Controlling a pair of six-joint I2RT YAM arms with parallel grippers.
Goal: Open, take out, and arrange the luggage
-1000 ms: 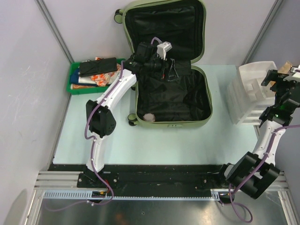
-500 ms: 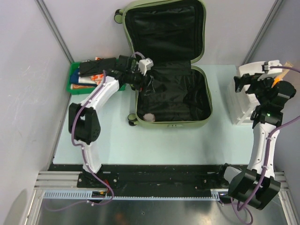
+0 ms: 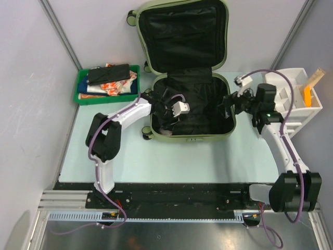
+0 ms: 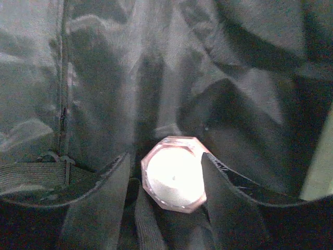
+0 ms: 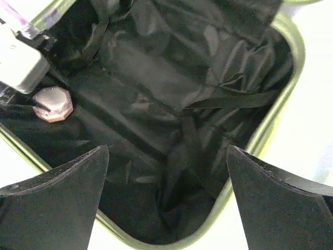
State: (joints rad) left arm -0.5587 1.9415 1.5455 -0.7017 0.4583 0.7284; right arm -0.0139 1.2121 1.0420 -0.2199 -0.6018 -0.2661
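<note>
One luggage (image 3: 200, 112), open, long axis near-to-far (lid at far end). Left end effector (image 4: 165, 162) straddles one pink jar (image 4: 175, 179), grip unclear; right end effector (image 5: 166, 151) gapes.

A green tray (image 3: 99, 99) sits at the table's (image 3: 171, 156) rear left, holding a flat black item (image 3: 108, 74) laid over orange-and-white packets (image 3: 112, 87). At the right edge stands a white compartmented organizer (image 3: 291, 78), with an orange piece (image 3: 308, 98) upright in one compartment.
</note>
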